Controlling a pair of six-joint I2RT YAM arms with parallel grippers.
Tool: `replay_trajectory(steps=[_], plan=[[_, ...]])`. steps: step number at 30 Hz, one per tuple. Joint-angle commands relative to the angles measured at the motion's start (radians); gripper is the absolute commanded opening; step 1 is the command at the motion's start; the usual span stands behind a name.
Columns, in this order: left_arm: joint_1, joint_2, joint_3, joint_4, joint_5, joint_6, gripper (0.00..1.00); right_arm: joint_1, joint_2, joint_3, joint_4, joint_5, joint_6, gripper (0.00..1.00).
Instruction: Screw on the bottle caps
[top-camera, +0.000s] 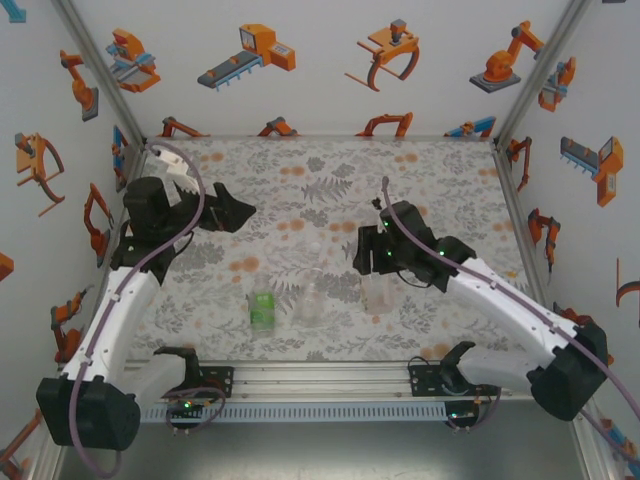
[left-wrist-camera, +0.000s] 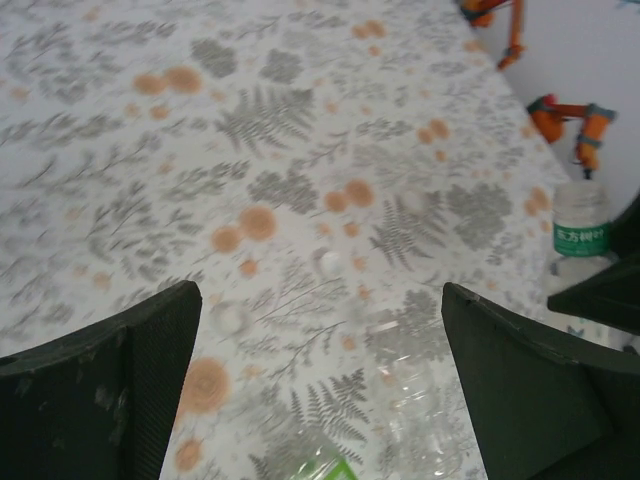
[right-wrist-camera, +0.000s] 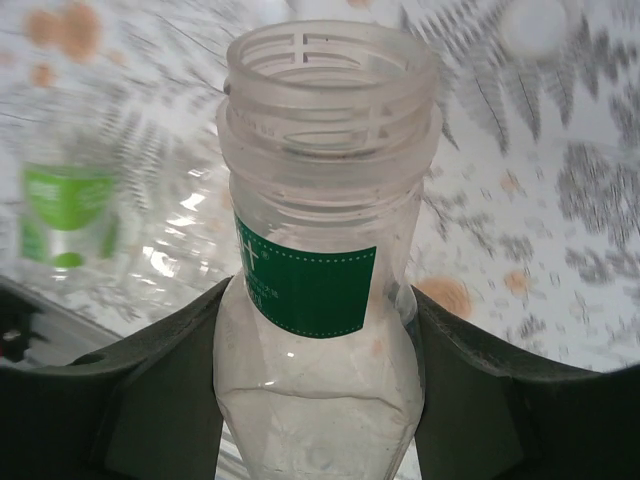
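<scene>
Right gripper (right-wrist-camera: 320, 300) closed on the banded bottle (right-wrist-camera: 320, 340), its fingers (right-wrist-camera: 160, 400) pressing both sides just below the green band. Bottle upright, neck open, threads bare. Its lower body is cut off by the frame edge. From the top camera the right gripper (top-camera: 372, 262) hides the bottle's top. Only the lower part of the banded bottle (top-camera: 378, 295) shows, near the table's front edge.

Green bottle (top-camera: 262, 308) and clear bottle (top-camera: 310, 300) stand in a row to its left, apart from each other. The clear one is hard to make out against the print.

Left gripper (top-camera: 235, 212) wide open, holding nothing, over the left back of the table, well apart from the bottles. Its wrist camera shows one bottle cap (left-wrist-camera: 331, 263) and another bottle cap (left-wrist-camera: 231, 318) lying on the mat, soft focus. A pale spot (left-wrist-camera: 412, 200) farther back could be a third, cannot tell.

Table (top-camera: 450, 180) covered by a grey fern mat with orange blotches. White walls (top-camera: 300, 70) carry orange robot stickers. Aluminium posts (top-camera: 98, 62) at the corners.
</scene>
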Motion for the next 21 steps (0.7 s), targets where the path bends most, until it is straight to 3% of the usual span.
replay_trajectory(steps=[1, 6, 12, 17, 21], plan=[[-0.079, -0.034, 0.006, 0.162, 0.147, 0.008, 0.98, 0.007, -0.086, 0.009, 0.199, -0.118, -0.116, 0.43], [-0.225, -0.038, 0.011, 0.211, 0.258, 0.139, 0.97, 0.007, -0.18, -0.044, 0.459, -0.244, -0.166, 0.4], [-0.377, -0.032, -0.033, 0.428, 0.305, 0.129, 0.97, 0.007, -0.203, -0.043, 0.689, -0.423, -0.161, 0.38], [-0.475, 0.014, 0.013, 0.454, 0.305, 0.139, 0.97, 0.007, -0.195, -0.037, 0.9, -0.564, -0.098, 0.37], [-0.531, 0.063, 0.055, 0.476, 0.322, 0.127, 0.97, 0.007, -0.179, -0.051, 1.066, -0.604, -0.02, 0.35]])
